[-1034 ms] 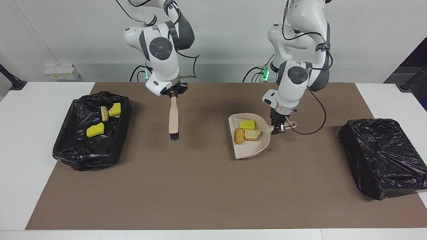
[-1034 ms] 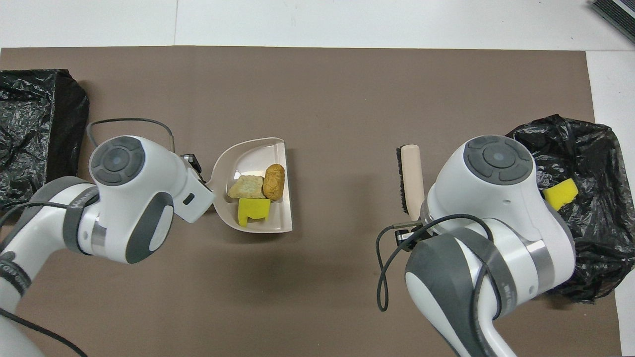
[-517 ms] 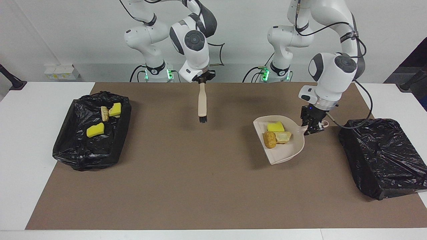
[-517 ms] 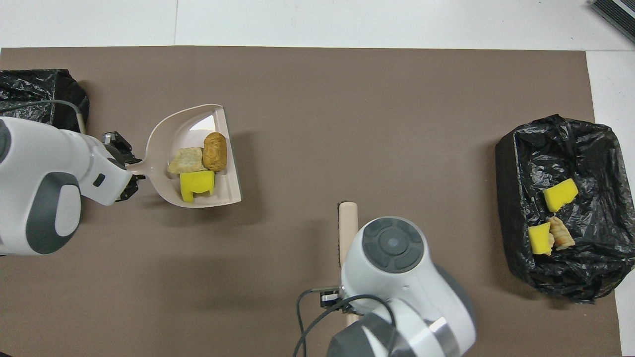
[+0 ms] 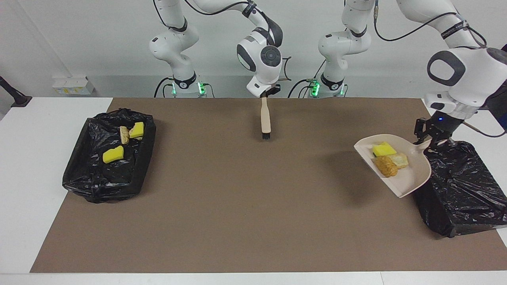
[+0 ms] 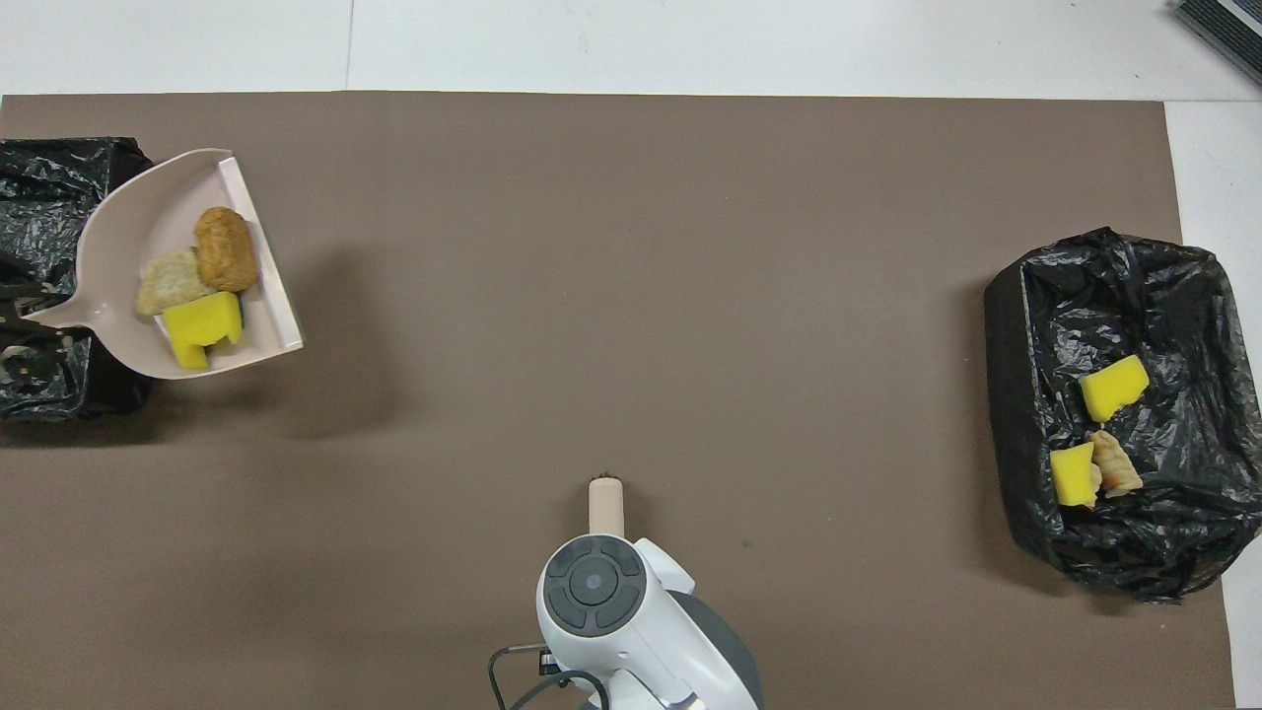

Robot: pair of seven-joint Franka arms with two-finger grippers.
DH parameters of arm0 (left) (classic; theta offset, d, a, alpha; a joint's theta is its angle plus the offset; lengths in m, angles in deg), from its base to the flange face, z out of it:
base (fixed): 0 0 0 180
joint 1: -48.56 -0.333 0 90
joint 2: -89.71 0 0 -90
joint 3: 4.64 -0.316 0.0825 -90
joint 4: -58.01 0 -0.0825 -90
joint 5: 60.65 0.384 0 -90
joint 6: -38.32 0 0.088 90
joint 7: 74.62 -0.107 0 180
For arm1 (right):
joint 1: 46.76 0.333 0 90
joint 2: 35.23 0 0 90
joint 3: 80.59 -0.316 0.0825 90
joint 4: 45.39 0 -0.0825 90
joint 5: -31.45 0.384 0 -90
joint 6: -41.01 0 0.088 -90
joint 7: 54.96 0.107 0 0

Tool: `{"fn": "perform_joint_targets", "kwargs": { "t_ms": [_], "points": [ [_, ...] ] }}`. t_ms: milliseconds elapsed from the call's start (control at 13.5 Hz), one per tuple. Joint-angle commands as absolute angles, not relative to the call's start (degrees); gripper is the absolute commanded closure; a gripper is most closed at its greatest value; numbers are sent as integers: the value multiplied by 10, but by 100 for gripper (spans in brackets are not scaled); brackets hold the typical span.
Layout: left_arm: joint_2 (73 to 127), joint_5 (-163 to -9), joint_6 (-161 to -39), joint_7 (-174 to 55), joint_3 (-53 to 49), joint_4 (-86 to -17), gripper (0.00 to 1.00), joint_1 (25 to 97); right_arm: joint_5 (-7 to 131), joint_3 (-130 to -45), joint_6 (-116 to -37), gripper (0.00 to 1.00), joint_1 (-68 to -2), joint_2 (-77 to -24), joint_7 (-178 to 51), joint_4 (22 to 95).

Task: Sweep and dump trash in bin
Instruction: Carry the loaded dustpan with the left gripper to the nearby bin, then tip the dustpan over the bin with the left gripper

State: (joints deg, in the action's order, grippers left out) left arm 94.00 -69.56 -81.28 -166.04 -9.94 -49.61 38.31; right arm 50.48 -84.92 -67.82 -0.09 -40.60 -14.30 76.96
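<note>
Brown table mat (image 5: 237, 206): left gripper (image 5: 432, 138), clamped on the dustpan (image 5: 412, 176), has carried its trash (image 5: 388, 158) to the bin (image 5: 463, 190) edge for dumping, while right gripper (image 5: 268, 92), gripping the brush (image 5: 265, 118), has pulled back.

beige dustpan (image 5: 408, 180), yellow sponge chunk (image 5: 383, 149), golden-brown bread lump (image 5: 386, 166), glossy black bin liners (image 5: 463, 186), brown mat (image 5: 237, 198)

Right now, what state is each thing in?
Dustpan: raised, loaded, at the edge of the bin at the left arm's end.
That bin: no trash visible.
Other bin: holds three pieces.
Brush: hanging, bristles down.
Left gripper: shut on dustpan.
Right gripper: shut on brush.
</note>
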Motion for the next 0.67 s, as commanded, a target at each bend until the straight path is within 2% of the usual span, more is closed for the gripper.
{"fn": "perform_joint_targets", "kwargs": {
  "t_ms": [0,296,591],
  "points": [
    [997,-705,-759,-1692,-92,-391,100,323,498,-846,-667,100,-4,-403,-143,766],
    [1090,-708,-714,-1732,-82,-251,100,230,494,-845,-696,100,-16,-417,-150,758],
    [1182,-686,-683,-1782,-86,-116,100,209,469,-844,-685,100,-40,-432,-178,740]
  ]
}}
